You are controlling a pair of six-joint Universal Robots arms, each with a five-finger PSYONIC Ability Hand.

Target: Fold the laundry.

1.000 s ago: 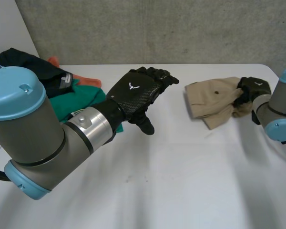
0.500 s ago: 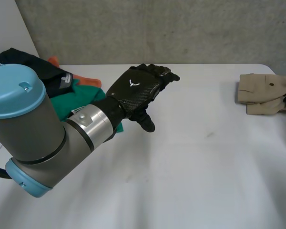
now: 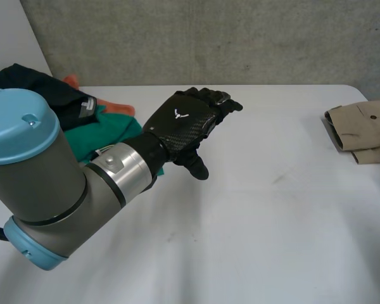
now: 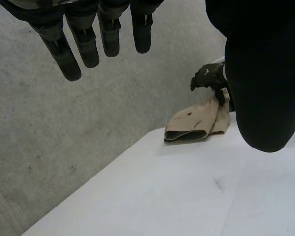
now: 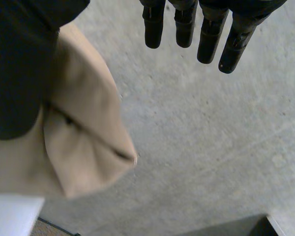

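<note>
Now, beige cloth (image 5: pixel 83 128) beside thumb of right hand (image 5: pixel 19 73), fingers (image 5: pixel 186 29) spread (clear of it)

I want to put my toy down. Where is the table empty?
The big stretch of white table between the left hand and the folded beige garment is bare, and all the near side too. It is crowded at the clothes pile on the robot's left.

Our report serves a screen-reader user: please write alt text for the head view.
The robot's left hand, fingers relaxed and holding nothing, hovers over the middle of a white table. A folded beige garment lies at the table's right edge, and a pile of dark, teal and orange clothes sits at its far left.
</note>
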